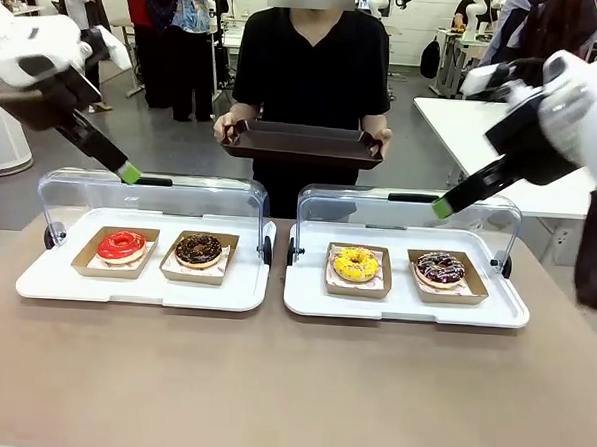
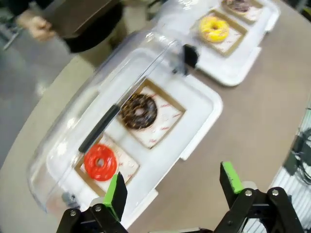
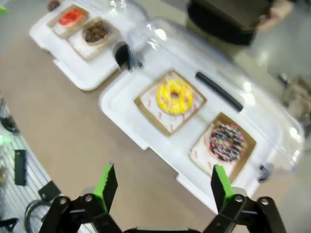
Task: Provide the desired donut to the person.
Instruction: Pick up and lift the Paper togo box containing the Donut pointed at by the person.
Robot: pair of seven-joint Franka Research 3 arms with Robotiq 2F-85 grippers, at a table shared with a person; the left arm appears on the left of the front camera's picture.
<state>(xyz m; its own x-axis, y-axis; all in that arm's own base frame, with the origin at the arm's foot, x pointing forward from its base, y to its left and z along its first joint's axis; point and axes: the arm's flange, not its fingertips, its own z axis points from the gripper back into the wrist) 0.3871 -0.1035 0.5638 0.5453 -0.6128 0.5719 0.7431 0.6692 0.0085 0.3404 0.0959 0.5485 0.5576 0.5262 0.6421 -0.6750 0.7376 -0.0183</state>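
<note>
Your count
Four donuts: red donut, chocolate donut, yellow donut, sprinkled donut. Two lidded cases: 11 o'clock case, 1 o'clock case. One brown tray.

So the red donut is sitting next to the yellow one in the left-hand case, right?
Not quite. In the left-hand case, the red donut sits next to the chocolate donut, not the yellow one. The yellow donut lies in the other case. The front view shows this.
</note>
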